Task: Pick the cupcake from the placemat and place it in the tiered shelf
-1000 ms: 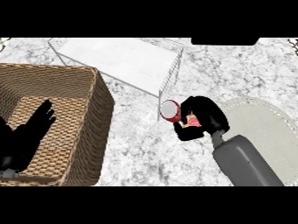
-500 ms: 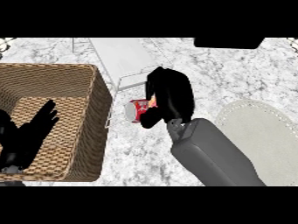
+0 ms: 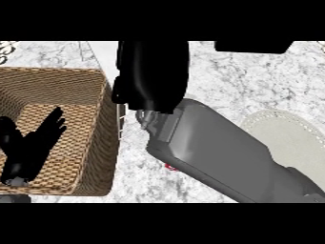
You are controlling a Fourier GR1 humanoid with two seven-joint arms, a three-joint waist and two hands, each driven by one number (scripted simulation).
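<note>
Two things to watch: right robot hand (image 3: 151,76) looms over the wire shelf (image 3: 120,125) (fingers hidden, can't tell its hold); red can (image 3: 170,167) barely peeks below the forearm. Lower slowly, level.

Left robot hand (image 3: 27,143) rests open over the basket (image 3: 101,138).

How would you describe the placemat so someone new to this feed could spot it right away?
Start from the marble counter and look to the right, past the big grey right forearm. The placemat lies flat there, a pale grey-green round mat with a ring of small scalloped dots near its rim. Unlike the brown wicker basket at the left, it is flat, light and partly covered by the forearm.
</note>
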